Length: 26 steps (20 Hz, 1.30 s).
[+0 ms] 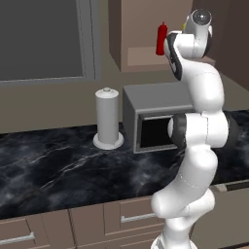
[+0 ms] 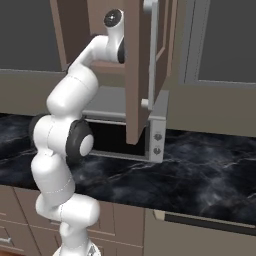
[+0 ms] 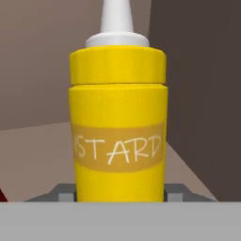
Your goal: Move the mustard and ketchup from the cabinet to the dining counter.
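Observation:
The mustard (image 3: 117, 127), a yellow squeeze bottle with a pale nozzle, stands upright on the cabinet (image 1: 141, 29) shelf, close up in the hand view. My gripper (image 3: 120, 193) has a finger against each side of the bottle's lower body, shut on it. From the left base view only a yellow sliver of the mustard (image 1: 185, 25) shows past my raised wrist. The red ketchup (image 1: 161, 38) stands on the same shelf just left of my hand, untouched. The dining counter is out of view.
The cabinet door (image 2: 137, 75) hangs open toward me, right of my arm. Below the cabinet a grey microwave (image 1: 151, 121) sits on the black marble worktop (image 1: 58, 170), with a white paper-towel roll (image 1: 107, 119) to its left. Brown drawers run under the worktop.

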Motion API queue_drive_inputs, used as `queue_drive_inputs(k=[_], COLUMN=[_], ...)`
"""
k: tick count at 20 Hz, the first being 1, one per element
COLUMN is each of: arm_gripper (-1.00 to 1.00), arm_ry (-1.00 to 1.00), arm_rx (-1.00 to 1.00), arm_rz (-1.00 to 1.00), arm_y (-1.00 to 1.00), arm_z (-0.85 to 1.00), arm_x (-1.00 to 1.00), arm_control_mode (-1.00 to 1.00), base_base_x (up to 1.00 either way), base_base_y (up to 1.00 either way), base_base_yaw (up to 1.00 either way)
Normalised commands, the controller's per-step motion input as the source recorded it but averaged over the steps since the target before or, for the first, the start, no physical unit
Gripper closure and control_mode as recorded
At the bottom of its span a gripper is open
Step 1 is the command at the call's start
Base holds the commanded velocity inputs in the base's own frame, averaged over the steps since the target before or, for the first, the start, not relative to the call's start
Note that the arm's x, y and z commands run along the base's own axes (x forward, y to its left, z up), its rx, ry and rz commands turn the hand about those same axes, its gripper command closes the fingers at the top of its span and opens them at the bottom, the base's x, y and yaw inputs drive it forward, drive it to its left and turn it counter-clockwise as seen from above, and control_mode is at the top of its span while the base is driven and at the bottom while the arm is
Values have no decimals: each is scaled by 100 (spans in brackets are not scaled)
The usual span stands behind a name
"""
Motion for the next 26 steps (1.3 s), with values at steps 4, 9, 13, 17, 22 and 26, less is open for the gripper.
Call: queue_drive_inputs(k=[4, 9, 13, 17, 22, 26], arm_gripper=[100, 100, 100, 100, 100, 100], arm_ry=[-2, -5, -2, -7, -10, -9], arm_rx=[0, 0, 0, 0, 0, 0], arm_rz=[0, -1, -9, -10, -9, -6], arm_y=[-9, 19, 26, 33, 36, 33], arm_z=[1, 0, 0, 0, 0, 0], arm_x=[-11, -43, -56, -69, -74, -76], arm_control_mode=[-100, -100, -100, -100, -100, -100], base_base_x=[0, 0, 0, 0, 0, 0], base_base_y=[0, 0, 0, 0, 0, 0], base_base_yaw=[0, 0, 0, 0, 0, 0])
